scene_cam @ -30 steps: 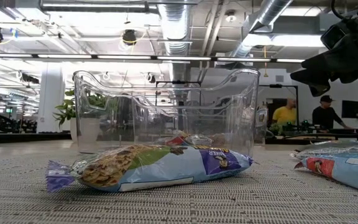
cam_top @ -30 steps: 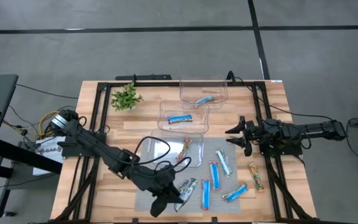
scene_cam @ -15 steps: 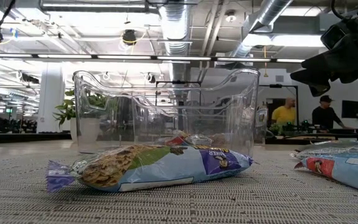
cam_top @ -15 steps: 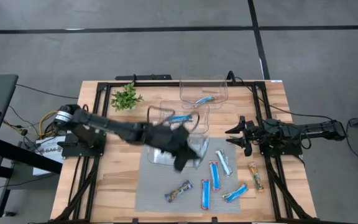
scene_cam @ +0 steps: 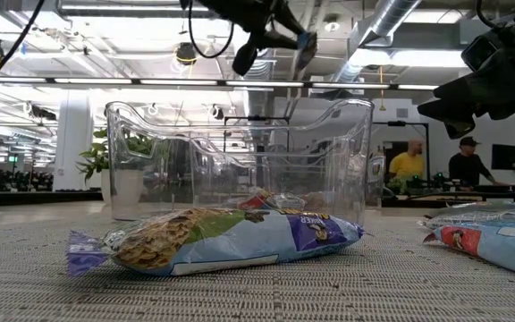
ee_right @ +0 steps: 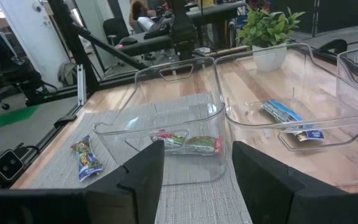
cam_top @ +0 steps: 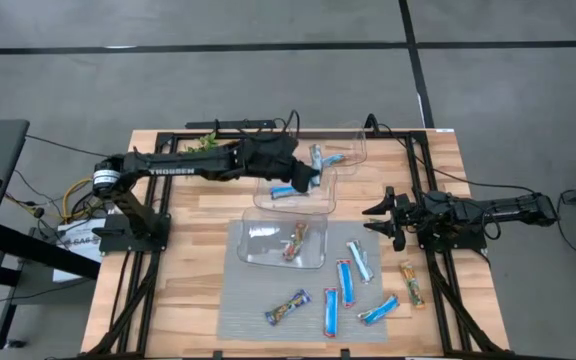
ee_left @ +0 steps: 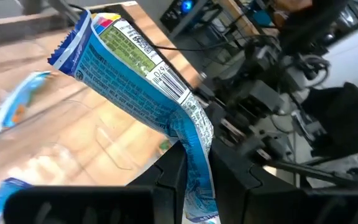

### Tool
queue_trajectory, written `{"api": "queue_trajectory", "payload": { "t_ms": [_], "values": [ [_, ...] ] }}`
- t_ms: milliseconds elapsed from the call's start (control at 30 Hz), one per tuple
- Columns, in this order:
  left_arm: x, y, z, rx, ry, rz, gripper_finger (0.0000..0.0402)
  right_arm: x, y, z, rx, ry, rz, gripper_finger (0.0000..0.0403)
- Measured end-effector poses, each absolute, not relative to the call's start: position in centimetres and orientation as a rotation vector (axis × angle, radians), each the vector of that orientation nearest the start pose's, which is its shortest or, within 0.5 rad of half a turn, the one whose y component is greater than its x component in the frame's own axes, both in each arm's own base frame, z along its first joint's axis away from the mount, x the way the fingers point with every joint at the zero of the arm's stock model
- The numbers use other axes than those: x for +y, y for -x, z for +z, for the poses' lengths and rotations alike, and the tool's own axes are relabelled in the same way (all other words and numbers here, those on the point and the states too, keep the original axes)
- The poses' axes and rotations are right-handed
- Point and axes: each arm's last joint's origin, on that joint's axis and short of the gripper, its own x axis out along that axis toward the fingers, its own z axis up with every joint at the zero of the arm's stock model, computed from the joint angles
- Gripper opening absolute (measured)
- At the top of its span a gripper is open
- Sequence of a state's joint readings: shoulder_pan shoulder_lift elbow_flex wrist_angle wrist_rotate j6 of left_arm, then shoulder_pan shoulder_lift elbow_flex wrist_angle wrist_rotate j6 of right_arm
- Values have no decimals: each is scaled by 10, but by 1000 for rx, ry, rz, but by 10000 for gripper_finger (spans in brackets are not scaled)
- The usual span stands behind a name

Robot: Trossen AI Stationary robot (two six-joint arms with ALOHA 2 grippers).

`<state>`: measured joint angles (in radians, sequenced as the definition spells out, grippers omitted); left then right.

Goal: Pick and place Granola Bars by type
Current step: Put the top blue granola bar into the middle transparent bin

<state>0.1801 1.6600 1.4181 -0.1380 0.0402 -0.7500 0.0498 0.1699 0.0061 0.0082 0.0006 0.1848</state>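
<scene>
My left gripper [cam_top: 308, 172] hovers above the clear bins near the table's far edge, shut on a pale blue wrapped bar [cam_top: 316, 157]. The low view shows that gripper [scene_cam: 275, 38] high over the bins. The far bin [cam_top: 353, 140] holds a pale blue bar [cam_top: 328, 160]. A bright blue bar [cam_top: 290, 191] lies in the middle bin [cam_top: 266, 178], and red multicolour bars [cam_top: 296, 240] lie in the near bin [cam_top: 258, 245]. Several bars lie flat on the grey mat: blue [cam_top: 344, 281], pale [cam_top: 359, 261], multicolour [cam_top: 290, 306]; an orange-brown [cam_top: 410, 283] one lies on the bare wood to its right. My right gripper [cam_top: 376, 222] waits open at the mat's right side. My left gripper pinches the pale blue bar by one end [ee_left: 194, 158] between its two fingers. The rest of the bar [ee_left: 129, 68] sticks out past the fingertips, bent over near them. It is lifted clear, well above the bins [scene_cam: 305, 43].
A small potted plant [cam_top: 203, 155] stands at the far left of the table. The grey mat [cam_top: 253, 305] covers the near middle. A black frame [cam_top: 158, 200] runs along the table's sides. People show far off in the room behind [scene_cam: 409, 161].
My left gripper has moved from above the mat's near edge with a pale blue bar and swung toward the far edge, passing over the near bin to a spot above the middle and far bins. The multicolour bar beside it stayed on the mat.
</scene>
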Motion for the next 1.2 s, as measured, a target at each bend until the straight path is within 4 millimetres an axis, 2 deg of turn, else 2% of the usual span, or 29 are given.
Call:
{"api": "queue_trajectory", "payload": {
  "t_ms": [367, 500, 667, 900, 1067, 1200],
  "values": [
    [75, -377, 328, 326, 718, 310, 55, 5, -107, 152, 160, -180, 35, 184],
    [75, -372, 318, 444, 631, 352, 55, 5, -107, 152, 160, -180, 35, 184],
    [73, -363, 305, 619, 415, 423, 55, 5, -107, 152, 160, -180, 35, 184],
    [69, -350, 291, 866, 172, 363, 55, 5, -107, 152, 160, -181, 35, 184],
    [67, -346, 288, 927, 121, 350, 56, 5, -107, 152, 160, -180, 35, 184],
    [67, -346, 288, 929, 121, 351, 73, 5, -107, 152, 160, -181, 35, 184]
  ]
}}
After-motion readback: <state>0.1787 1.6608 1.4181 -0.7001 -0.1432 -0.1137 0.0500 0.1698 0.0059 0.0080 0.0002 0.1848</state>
